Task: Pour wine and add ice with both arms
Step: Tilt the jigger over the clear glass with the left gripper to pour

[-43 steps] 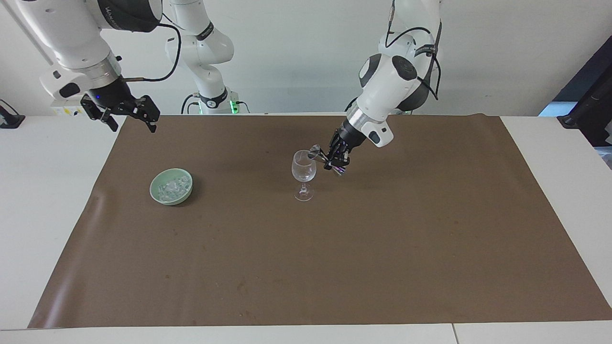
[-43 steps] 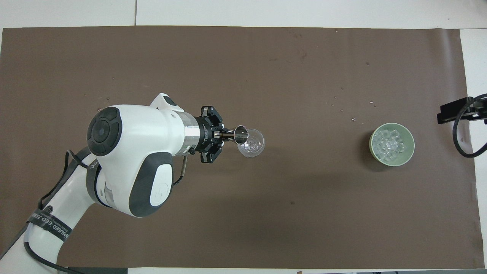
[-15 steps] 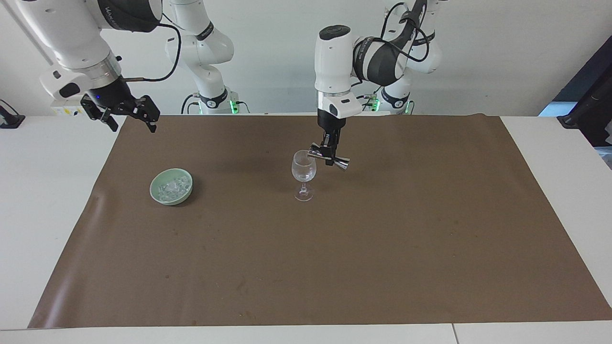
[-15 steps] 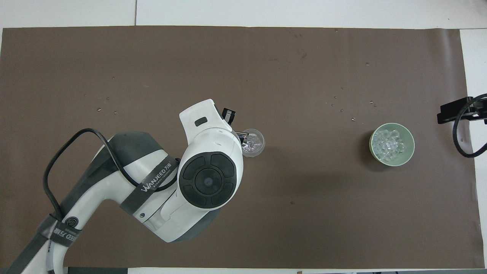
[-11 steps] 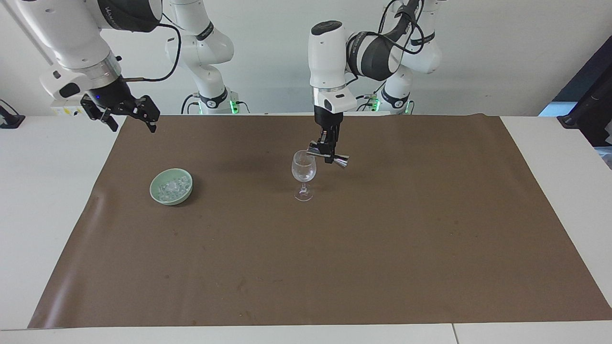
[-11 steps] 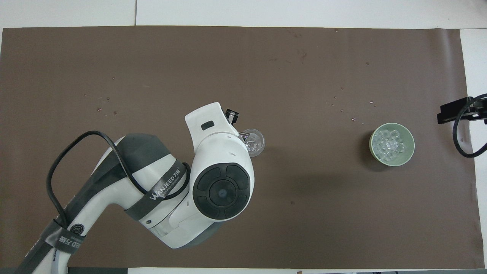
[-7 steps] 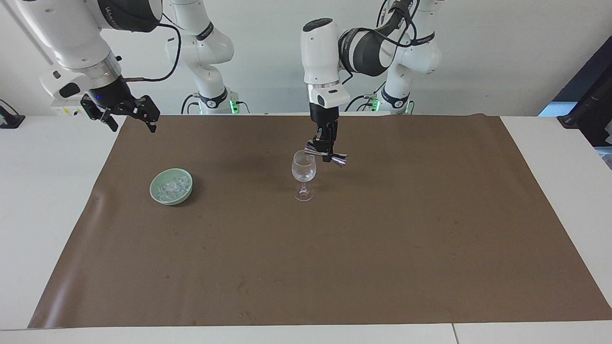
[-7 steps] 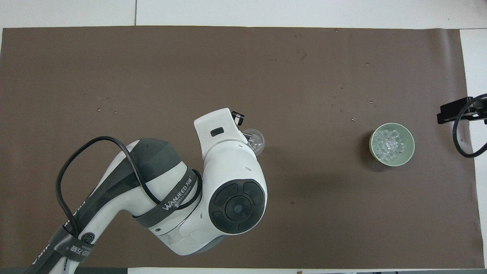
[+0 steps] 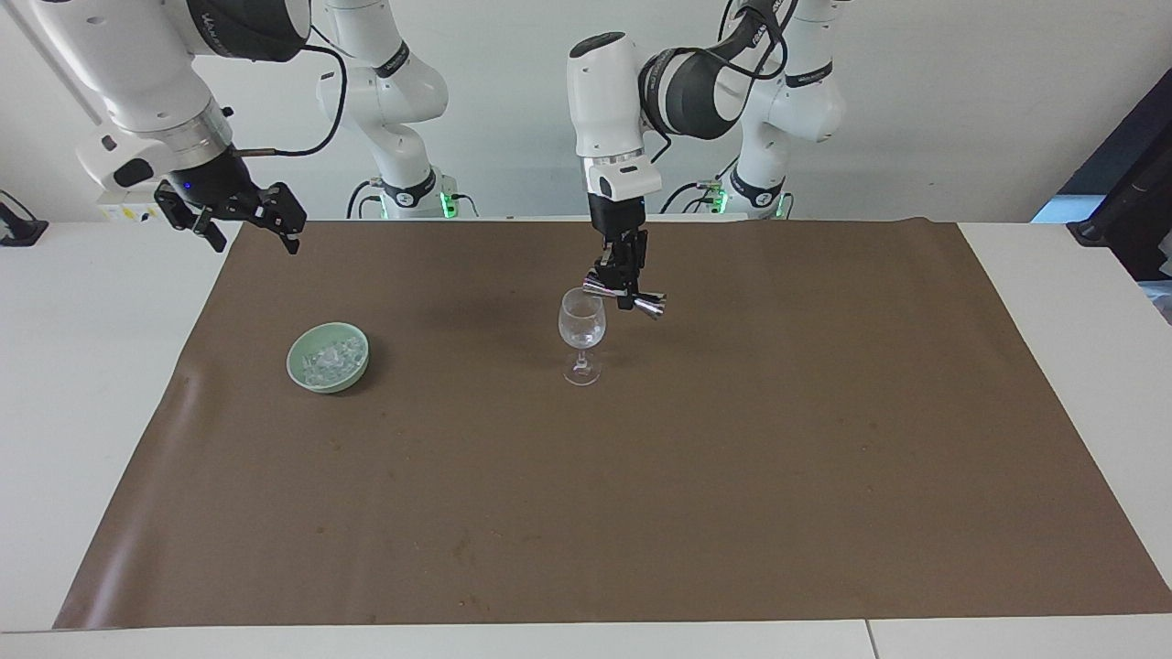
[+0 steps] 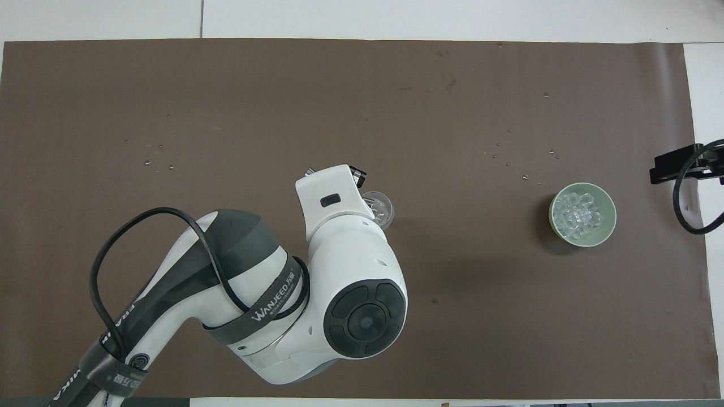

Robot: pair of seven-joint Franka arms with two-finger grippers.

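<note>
One glass (image 9: 581,335), one bowl (image 9: 328,358) of ice (image 9: 331,357) and one jigger (image 9: 625,297) are on show. The glass stands mid-mat (image 9: 641,476); the bowl sits toward the right arm's end. The left gripper (image 9: 624,295) points down at a slant over the glass, clamping the jigger on its side at the rim. The right gripper (image 9: 245,218) waits, spread wide, over the mat's right edge.

Brown mat (image 9: 732,458), perhaps paper
</note>
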